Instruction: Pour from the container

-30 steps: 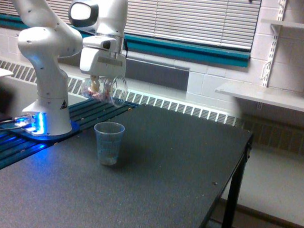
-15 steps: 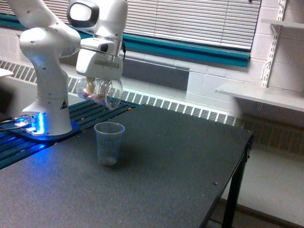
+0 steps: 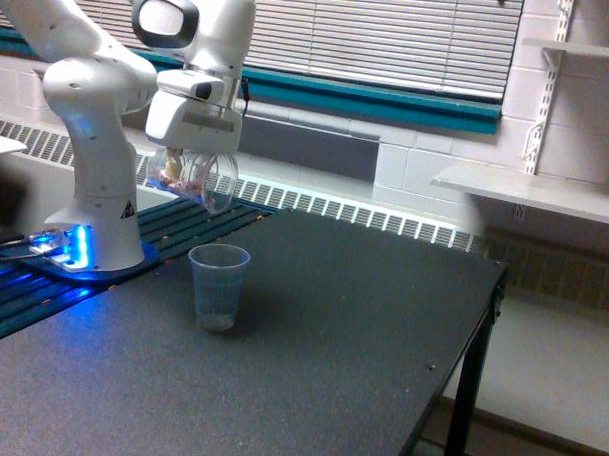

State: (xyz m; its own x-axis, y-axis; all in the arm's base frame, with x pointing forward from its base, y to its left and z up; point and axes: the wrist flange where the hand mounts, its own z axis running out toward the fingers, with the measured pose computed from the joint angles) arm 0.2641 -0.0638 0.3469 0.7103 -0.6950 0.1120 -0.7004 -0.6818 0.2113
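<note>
Two cups in play: end effector clamped on tilted container, so centre its mouth over the measuring cup before tipping further.

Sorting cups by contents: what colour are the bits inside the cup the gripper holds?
Reddish-brown and pale bits, seen through the clear container in the exterior view.

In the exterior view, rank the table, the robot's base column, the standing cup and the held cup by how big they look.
1. Table
2. Base column
3. Standing cup and held cup: look alike in size, so unranked.
</note>
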